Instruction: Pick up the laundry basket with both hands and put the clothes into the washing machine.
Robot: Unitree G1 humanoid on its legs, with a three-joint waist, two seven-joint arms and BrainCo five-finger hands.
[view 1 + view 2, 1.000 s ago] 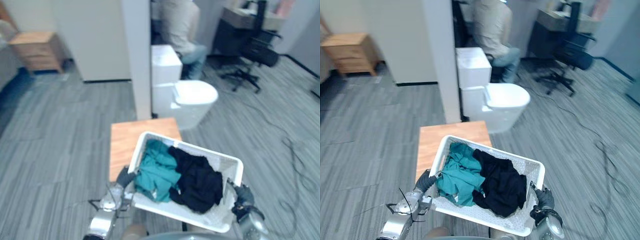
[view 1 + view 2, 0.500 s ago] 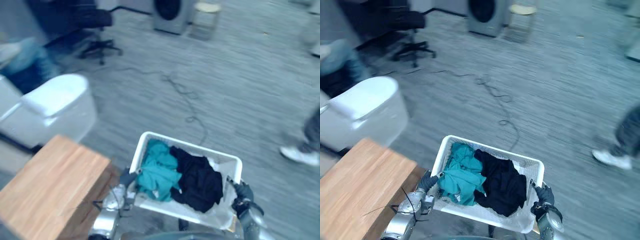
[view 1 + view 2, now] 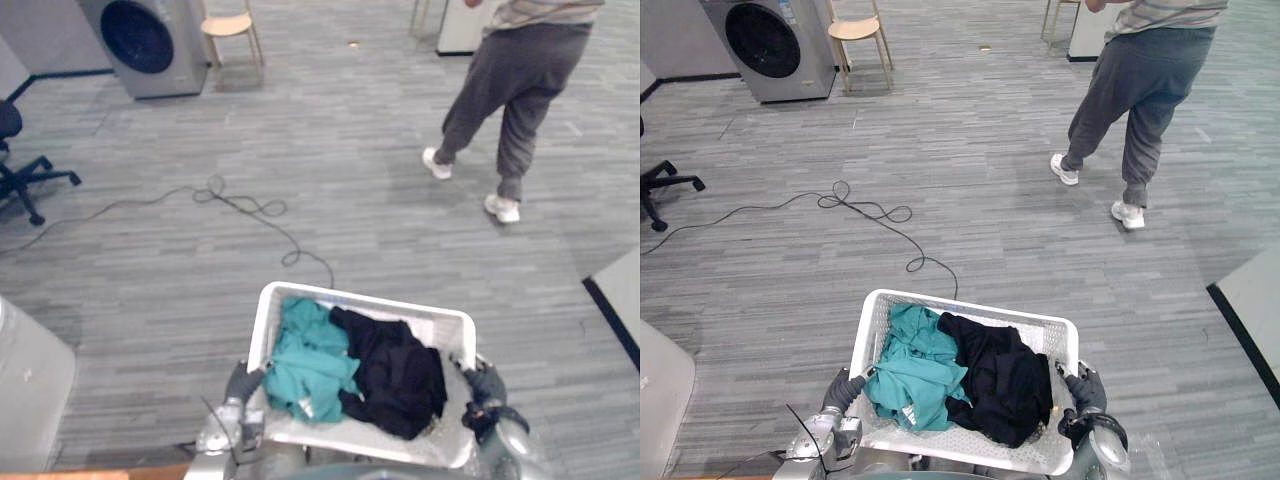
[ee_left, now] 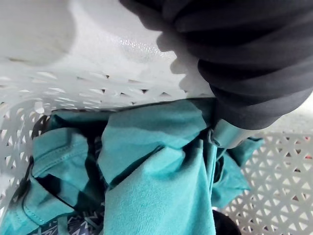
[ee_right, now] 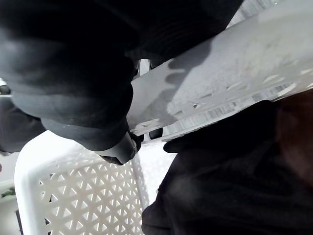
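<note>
I have the laundry basket held up close in front of me, its long axis running left to right, with one hand on each short end. The washing machine sits far off and to the left, its round dark door facing my way. A small wooden chair stands just beside it on its right. So the load has to travel forward and leftward, and my left side is the nearer one to the door.

My left hand is on the left end of the basket, fingers curled over the rim. In the left wrist view one finger hooks down inside against the teal garment. My right hand grips the right end the same way, curled over the rim beside the black garment. Both pieces of clothing lie in the basket, teal on the left and black on the right, touching in the middle.

A person is on the far right, well apart from my line to the machine
</note>
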